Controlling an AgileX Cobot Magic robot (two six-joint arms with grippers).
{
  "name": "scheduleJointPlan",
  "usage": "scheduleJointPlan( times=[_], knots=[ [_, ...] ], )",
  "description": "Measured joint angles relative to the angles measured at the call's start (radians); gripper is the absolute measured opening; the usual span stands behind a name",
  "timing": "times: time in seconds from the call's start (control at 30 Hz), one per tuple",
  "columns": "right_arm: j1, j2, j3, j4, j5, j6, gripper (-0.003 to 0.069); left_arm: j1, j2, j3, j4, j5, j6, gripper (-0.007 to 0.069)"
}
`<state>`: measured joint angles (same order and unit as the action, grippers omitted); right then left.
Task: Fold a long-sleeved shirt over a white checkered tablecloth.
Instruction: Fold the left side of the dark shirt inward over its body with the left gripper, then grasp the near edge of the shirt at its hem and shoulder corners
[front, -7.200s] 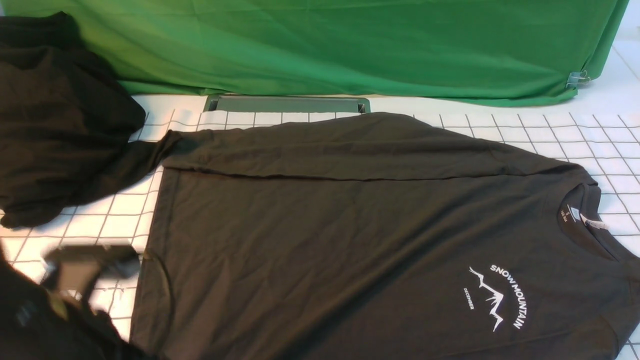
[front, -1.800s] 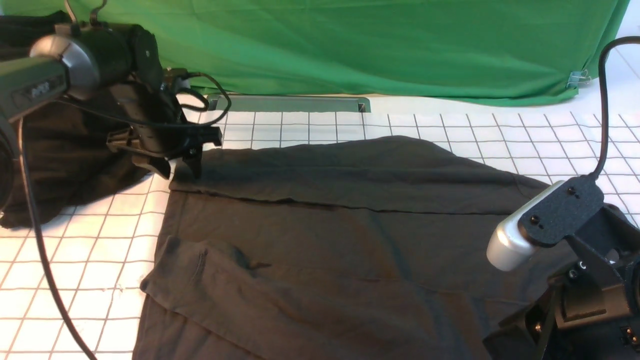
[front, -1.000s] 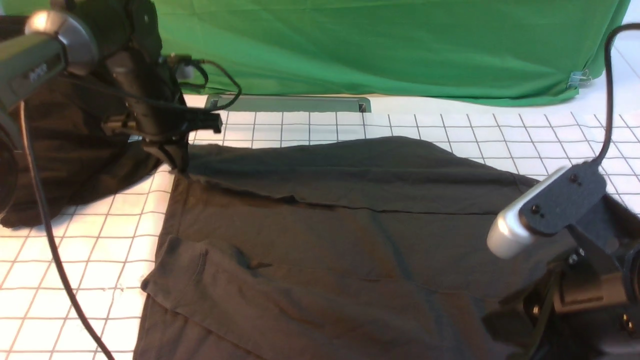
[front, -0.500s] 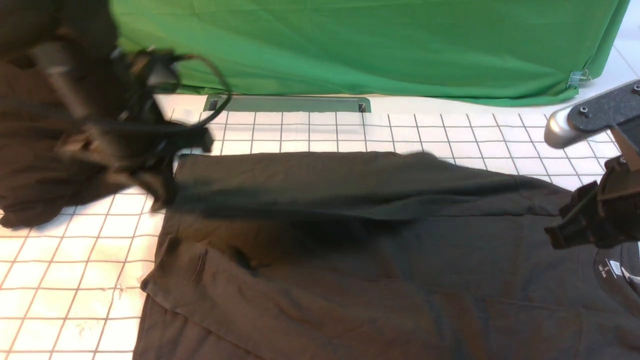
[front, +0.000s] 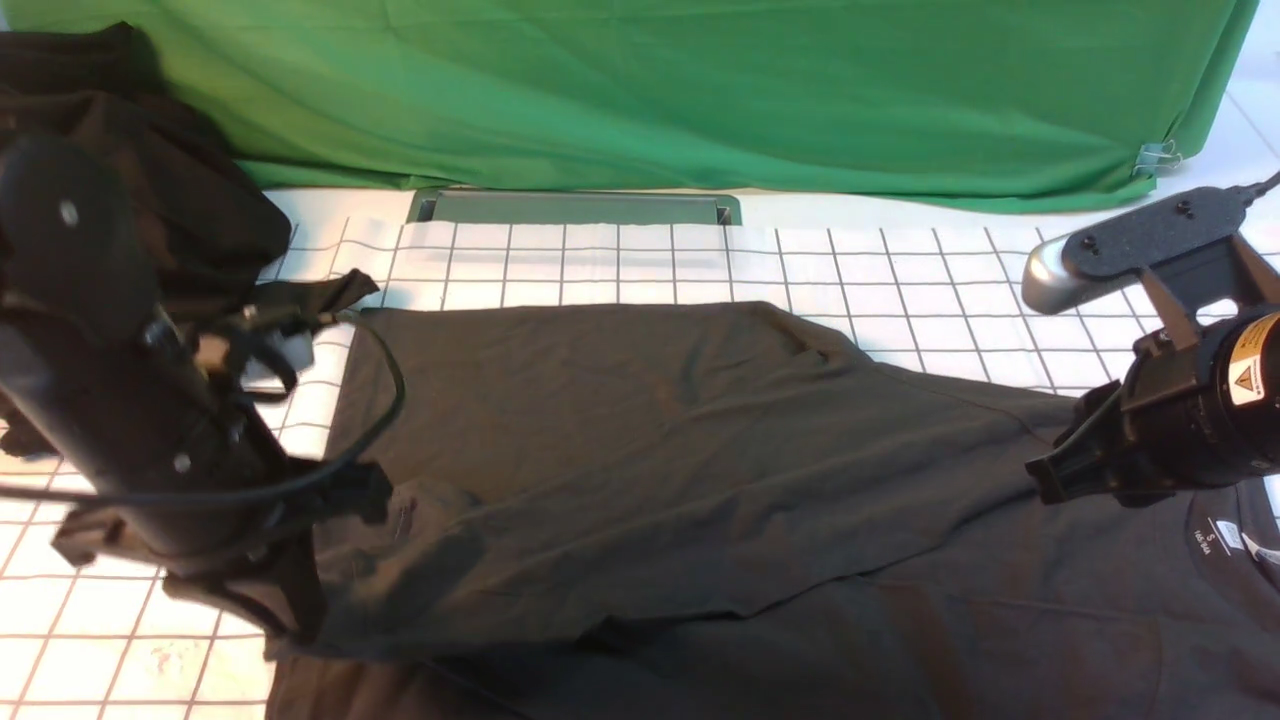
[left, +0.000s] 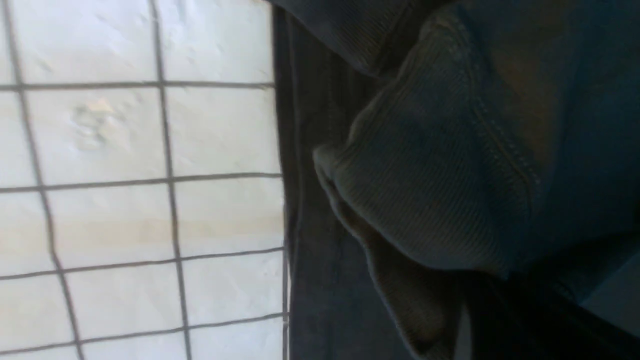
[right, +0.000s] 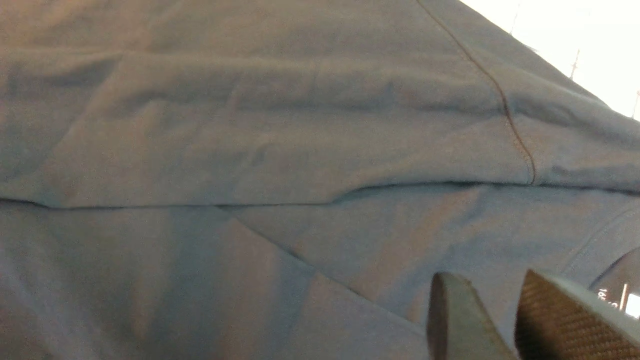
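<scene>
- White checkered tablecloth (front: 620, 260): covers the work surface. The long-sleeved shirt (front: 640, 470) lies across it, hem end toward the left arm and collar end toward the right arm.
- Shirt condition: the far sleeve is laid across the body, over the folded-in near sleeve. The upper layer is wrinkled and its free edge runs unevenly. Judged step: setting down the far sleeve across the body.
- Left gripper (front: 285, 610): low at the far sleeve's cuff, against the cloth. Its fingers are hidden, so hold or release cannot be told. The left wrist view shows a bunched ribbed edge (left: 425, 210) and the tablecloth.
- Right gripper (front: 1045, 482): at the shoulder, near the neck label (front: 1228, 537). Its fingers (right: 450, 320) stand slightly apart, with no cloth seen between them.
- Next move, as judged: free the sleeve's cuff, lift both arms clear without dragging the top layer, then fold hem toward collar.
</scene>
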<state>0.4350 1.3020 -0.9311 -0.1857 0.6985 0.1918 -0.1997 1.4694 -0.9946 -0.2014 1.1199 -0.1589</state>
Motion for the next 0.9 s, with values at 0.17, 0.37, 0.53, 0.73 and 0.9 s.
scheduleJointPlan(
  times=[0.17,0.37,0.53,0.73,0.9],
  knots=[
    [0.0,0.0,0.0,0.015,0.0,-0.001,0.0196,-0.032,0.0,0.039,0.001,-0.046,0.017,0.0187],
    [0.0,0.0,0.0,0.032,0.004,-0.001,0.0209,-0.135,0.0,0.044,0.044,0.047,-0.011,0.0377],
    [0.0,0.0,0.0,0.038,0.033,-0.004,0.0215,-0.22,-0.054,0.11,0.049,0.08,-0.082,0.0402],
    [0.0,0.0,0.0,0.04,0.051,-0.026,0.0227,-0.405,-0.177,0.319,0.081,0.055,-0.29,0.0402],
    [0.0,0.0,0.0,0.041,0.049,-0.03,0.0233,-0.455,-0.2,0.454,0.092,-0.056,-0.423,0.0421]
  ],
)
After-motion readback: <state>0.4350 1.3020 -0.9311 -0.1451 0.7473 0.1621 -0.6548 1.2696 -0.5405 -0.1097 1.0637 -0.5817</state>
